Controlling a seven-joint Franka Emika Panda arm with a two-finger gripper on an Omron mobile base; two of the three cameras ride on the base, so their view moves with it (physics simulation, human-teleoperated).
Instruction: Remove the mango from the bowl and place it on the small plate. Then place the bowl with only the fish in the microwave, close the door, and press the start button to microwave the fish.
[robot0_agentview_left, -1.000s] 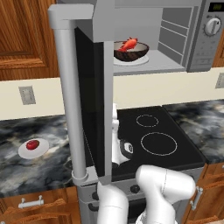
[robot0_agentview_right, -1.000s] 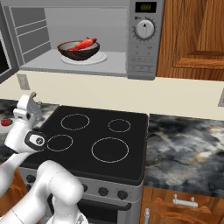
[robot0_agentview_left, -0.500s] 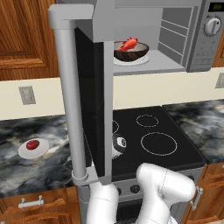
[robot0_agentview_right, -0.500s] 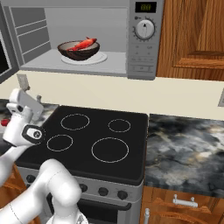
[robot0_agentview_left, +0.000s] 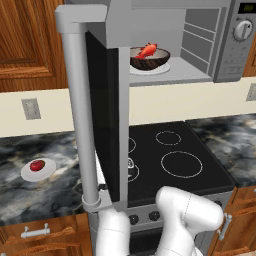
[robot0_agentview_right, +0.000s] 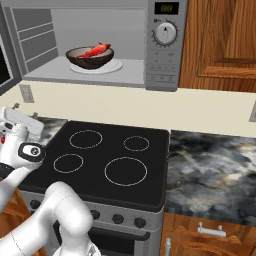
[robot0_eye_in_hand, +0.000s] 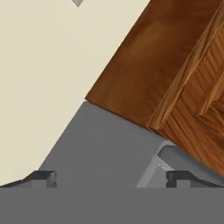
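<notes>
A: Starting with the left base view, where do the task's things lie?

B: The door (robot0_agentview_left: 102, 120) stands swung wide, its handle bar (robot0_agentview_left: 80, 115) nearest the camera. Inside the microwave (robot0_agentview_left: 200, 40) the bowl (robot0_agentview_left: 149, 59) sits on the turntable with the fish (robot0_agentview_left: 148, 50) in it. The mango (robot0_agentview_left: 36, 165) rests on the small plate (robot0_agentview_left: 25, 174), on the marble table (robot0_agentview_left: 40, 195) left of the stove (robot0_agentview_left: 175, 160).

A: And the right base view?

B: The bowl (robot0_agentview_right: 90, 57) and fish (robot0_agentview_right: 94, 50) show in the open cavity; the tool (robot0_agentview_right: 20, 122) hangs at the stove's (robot0_agentview_right: 115, 165) left edge, below the door.

A: The hand view?

B: Two dark fingertips (robot0_eye_in_hand: 43, 177) stand well apart, the tool open and holding nothing, facing a grey surface (robot0_eye_in_hand: 100, 148), a wooden cabinet (robot0_eye_in_hand: 175, 74) and a cream wall (robot0_eye_in_hand: 43, 65).
</notes>
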